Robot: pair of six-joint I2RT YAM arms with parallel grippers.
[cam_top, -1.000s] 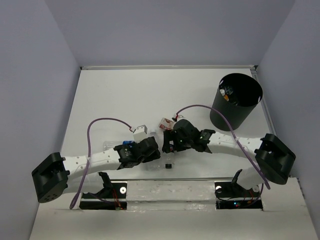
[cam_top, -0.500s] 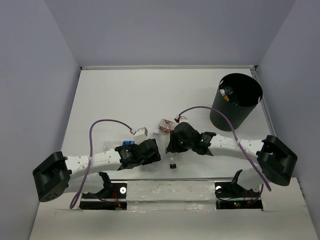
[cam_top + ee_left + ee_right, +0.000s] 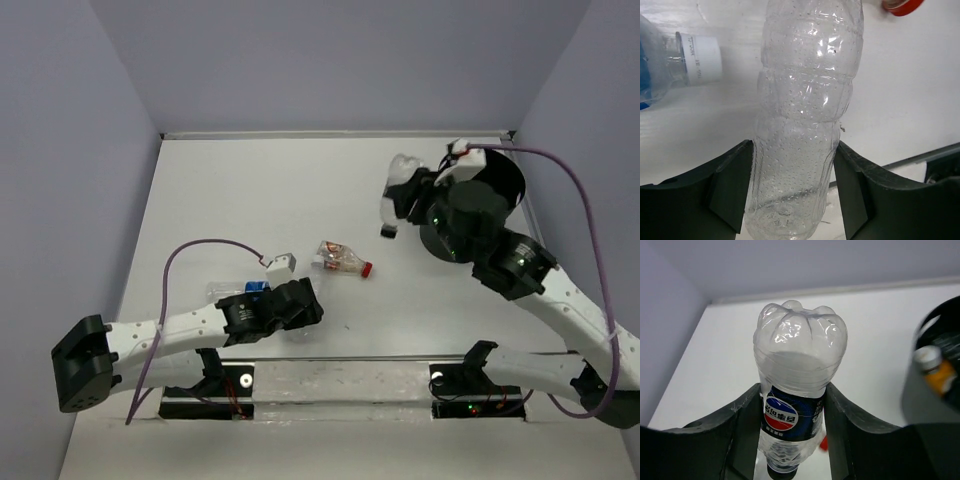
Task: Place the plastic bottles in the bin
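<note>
Right gripper (image 3: 792, 412) lifted dark-labelled bottle (image 3: 799, 352) beside bin (image 3: 921, 396) containing orange bottle (image 3: 936, 371).

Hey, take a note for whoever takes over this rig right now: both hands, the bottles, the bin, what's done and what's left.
Left hand: shut on the unlabelled bottle, low at the table.
Right hand: shut on the dark-label bottle, raised beside the bin.
Done: orange-liquid bottle is in the bin.
Left: both held bottles, plus the blue-label bottle and the red-capped bottle lying on the table.
</note>
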